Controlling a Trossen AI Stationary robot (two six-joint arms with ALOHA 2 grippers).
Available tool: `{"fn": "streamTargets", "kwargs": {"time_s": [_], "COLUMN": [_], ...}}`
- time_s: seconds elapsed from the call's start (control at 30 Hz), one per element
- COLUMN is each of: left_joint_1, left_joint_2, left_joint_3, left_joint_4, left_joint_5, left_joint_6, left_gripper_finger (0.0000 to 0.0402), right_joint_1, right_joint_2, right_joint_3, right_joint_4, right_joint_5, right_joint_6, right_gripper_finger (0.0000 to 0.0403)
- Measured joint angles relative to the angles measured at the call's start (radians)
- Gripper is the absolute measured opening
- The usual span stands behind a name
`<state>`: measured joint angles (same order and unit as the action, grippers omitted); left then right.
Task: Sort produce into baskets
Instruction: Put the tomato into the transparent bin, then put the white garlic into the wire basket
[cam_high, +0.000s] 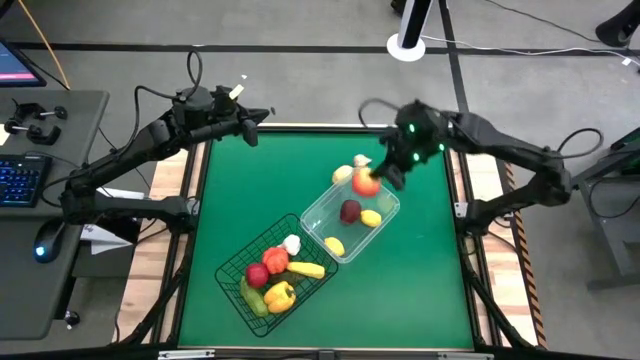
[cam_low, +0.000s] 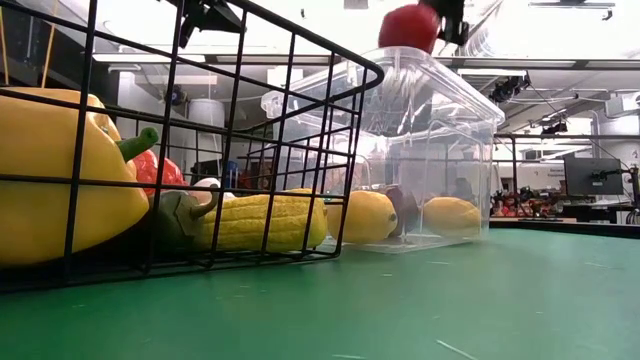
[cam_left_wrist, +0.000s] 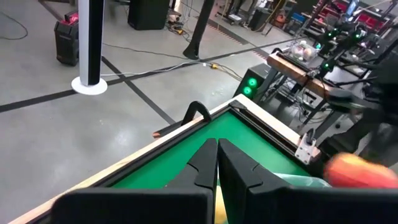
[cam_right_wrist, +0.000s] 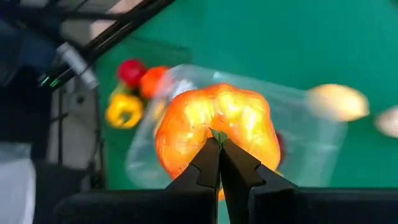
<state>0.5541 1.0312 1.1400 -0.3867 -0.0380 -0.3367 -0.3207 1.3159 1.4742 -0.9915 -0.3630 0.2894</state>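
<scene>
From above, your right claw (cam_high: 385, 172) grips a glossy red-orange fruit (cam_high: 366, 183) over the far corner of the clear rounded plastic basket (cam_high: 322, 212); the black wire-mesh basket (cam_high: 232, 268) sits touching it at its near left on the green tabletop (cam_high: 250, 190). The low view shows ridged yellow corn (cam_low: 262, 222) behind the mesh. Your left claw (cam_left_wrist: 217, 163), fingers pressed together, waits at the far-left edge
</scene>
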Motion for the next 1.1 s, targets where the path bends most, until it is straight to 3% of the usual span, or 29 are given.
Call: {"fn": "streamTargets", "kwargs": {"time_s": [0.17, 0.33, 0.47, 0.7, 0.8, 0.9, 1.1], "left_joint_1": [0.000, 0.000, 0.000, 0.000, 0.000, 0.000, 0.000], "left_joint_2": [0.005, 0.007, 0.007, 0.007, 0.007, 0.007, 0.007], "left_joint_3": [0.000, 0.000, 0.000, 0.000, 0.000, 0.000, 0.000], "left_joint_4": [0.024, 0.047, 0.046, 0.040, 0.040, 0.040, 0.039], "left_joint_5": [-0.008, -0.008, -0.008, -0.008, -0.008, -0.008, -0.008], "left_joint_6": [-0.001, -0.001, -0.001, -0.001, -0.001, -0.001, -0.001], "left_gripper_finger": [0.0000, 0.0000, 0.0000, 0.0000, 0.0000, 0.0000, 0.0000], "right_joint_1": [0.179, 0.232, 0.227, 0.222, 0.188, 0.098, -0.191], "right_joint_2": [-0.011, 0.034, 0.068, 0.069, 0.066, 0.070, 0.143], "right_joint_3": [0.000, 0.000, 0.000, 0.019, 0.056, 0.061, -0.029], "right_joint_4": [-0.001, 0.000, 0.008, -0.006, -0.011, -0.021, 0.095], "right_joint_5": [0.098, 0.202, 0.205, 0.223, 0.376, 0.528, 0.424], "right_joint_6": [0.064, 0.116, 0.106, 0.027, 0.041, 0.122, 0.213], "right_gripper_finger": [0.0000, 0.0020, 0.0084, 0.0235, 0.0280, 0.0298, 0.0301]}}
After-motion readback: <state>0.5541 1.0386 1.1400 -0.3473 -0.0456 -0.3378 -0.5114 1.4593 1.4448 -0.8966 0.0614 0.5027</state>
